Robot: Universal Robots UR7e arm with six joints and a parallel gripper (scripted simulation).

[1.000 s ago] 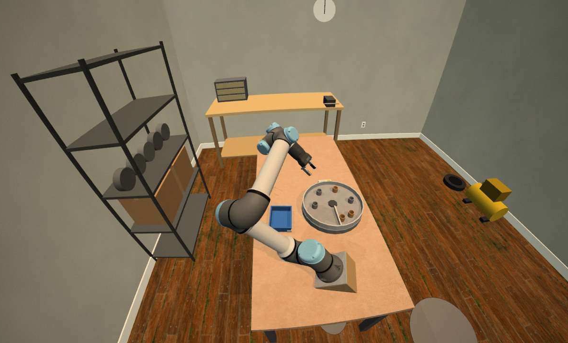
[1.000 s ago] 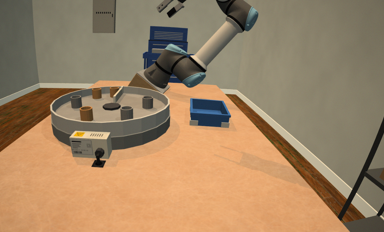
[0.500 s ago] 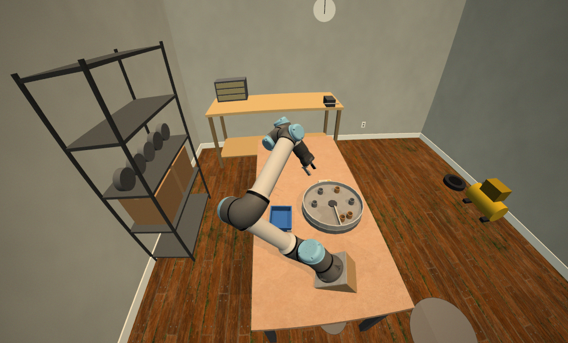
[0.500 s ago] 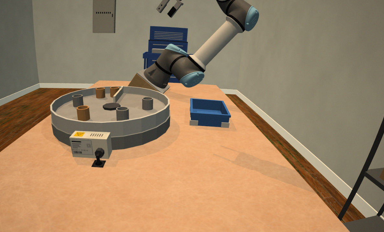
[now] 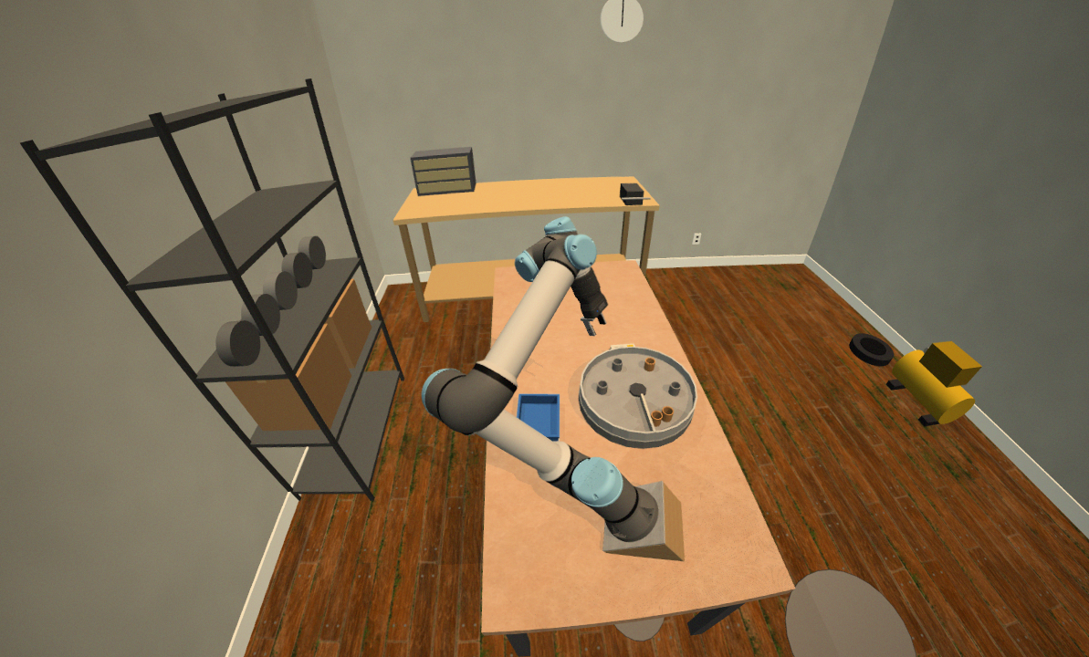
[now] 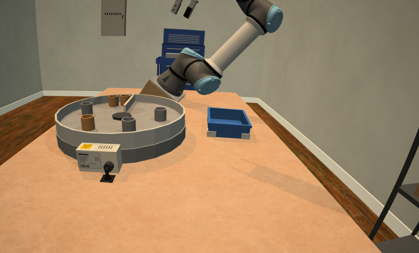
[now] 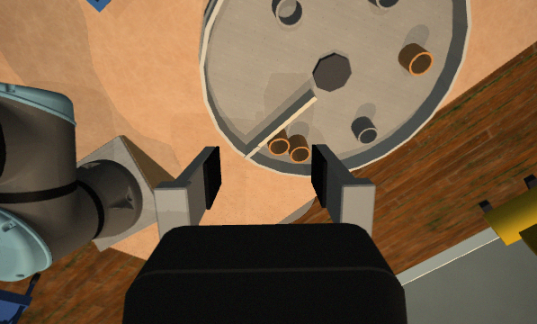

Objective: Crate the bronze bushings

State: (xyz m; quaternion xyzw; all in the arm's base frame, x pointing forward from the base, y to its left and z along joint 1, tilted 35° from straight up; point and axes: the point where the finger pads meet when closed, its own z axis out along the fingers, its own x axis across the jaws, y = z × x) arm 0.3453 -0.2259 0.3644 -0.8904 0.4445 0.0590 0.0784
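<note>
Overall, the long tan rectangular table (image 5: 548, 588) (image 6: 185, 201) (image 7: 138, 85) bore everything. On it stood the jointed grey-and-cream robot arm (image 5: 531, 327) (image 6: 236, 44) and the round, grey, walled turning table (image 5: 637, 437) (image 6: 151, 135) (image 7: 203, 85), which held three orange-brown bronze bushings and three dark grey cylindrical steel bushings. Two bronze ones stood side by side near the straight pale divider (image 5: 646, 411) (image 6: 129, 102) (image 7: 286, 123). Apart from the turning table sat the blue rectangular open crate (image 5: 541, 432) (image 6: 228, 130), no bushing inside. The two-finger gripper (image 5: 595, 321) (image 6: 182, 12) (image 7: 265, 164) hung wide open, gripping nothing.
</note>
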